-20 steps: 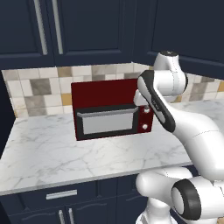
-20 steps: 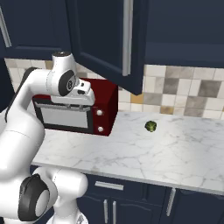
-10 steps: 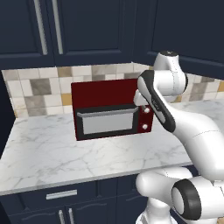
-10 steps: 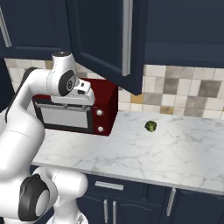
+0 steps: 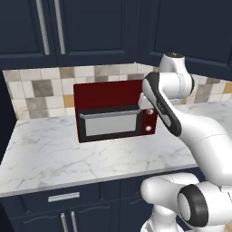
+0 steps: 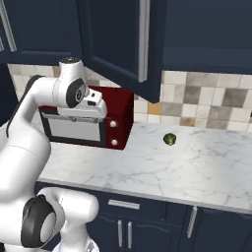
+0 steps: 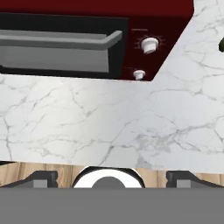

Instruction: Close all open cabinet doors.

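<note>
Navy wall cabinets fill the top of both base views. In the right base view one cabinet door (image 6: 123, 44) stands swung out at upper centre, its silver bar handle (image 6: 143, 39) facing the camera; in the left base view the two doors at upper left (image 5: 68, 27) look shut. White marble counter (image 5: 50, 154) spans mid-frame, carrying the red microwave (image 5: 113, 111), its grey-windowed door shut. The white arm (image 5: 167, 97) is folded in front of the microwave, at centre right of the left base view, hand pointing down at the counter. Compared with the frames of one second and half a second earlier, the base has begun to back away from the counter; arm and open door hold the same poses, so closing appears not yet begun. A small green object (image 6: 170, 139) lies on the counter right of the microwave. The gripper (image 7: 111, 177) shows two dark tips at the bottom corners of the hand view, set wide apart and holding nothing.
</note>
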Controlling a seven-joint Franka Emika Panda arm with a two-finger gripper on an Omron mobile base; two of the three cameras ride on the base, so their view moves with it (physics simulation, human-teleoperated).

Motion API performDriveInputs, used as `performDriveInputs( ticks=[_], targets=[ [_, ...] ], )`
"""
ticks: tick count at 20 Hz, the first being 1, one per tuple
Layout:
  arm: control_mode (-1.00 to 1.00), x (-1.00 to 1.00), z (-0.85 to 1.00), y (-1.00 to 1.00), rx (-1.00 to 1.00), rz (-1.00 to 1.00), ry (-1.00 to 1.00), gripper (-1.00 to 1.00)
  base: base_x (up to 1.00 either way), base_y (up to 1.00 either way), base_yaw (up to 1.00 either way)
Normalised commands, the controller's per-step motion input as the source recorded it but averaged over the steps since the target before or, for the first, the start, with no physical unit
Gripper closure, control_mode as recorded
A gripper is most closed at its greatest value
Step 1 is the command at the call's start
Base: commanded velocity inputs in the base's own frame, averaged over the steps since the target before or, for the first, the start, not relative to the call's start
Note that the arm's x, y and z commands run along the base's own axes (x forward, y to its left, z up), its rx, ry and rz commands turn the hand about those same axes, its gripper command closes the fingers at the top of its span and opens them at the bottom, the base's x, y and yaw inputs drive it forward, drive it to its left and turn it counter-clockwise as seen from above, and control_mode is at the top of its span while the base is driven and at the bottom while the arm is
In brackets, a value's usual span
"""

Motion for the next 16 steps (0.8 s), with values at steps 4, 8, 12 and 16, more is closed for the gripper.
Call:
performDriveInputs(
  ticks=[4,8,12,16],
  targets=[
    [1.0,0.0,0.0,0.0,0.0,0.0,0.0,-1.0,-0.61,-0.05,0.0],
    [1.0,0.0,0.0,0.0,0.0,0.0,0.0,-1.0,-0.55,-0.07,0.0],
    [1.0,0.0,0.0,0.0,0.0,0.0,0.0,-1.0,-0.47,-0.13,-0.01],
    [1.0,0.0,0.0,0.0,0.0,0.0,0.0,-1.0,-0.32,-0.27,-0.02]
  ],
)
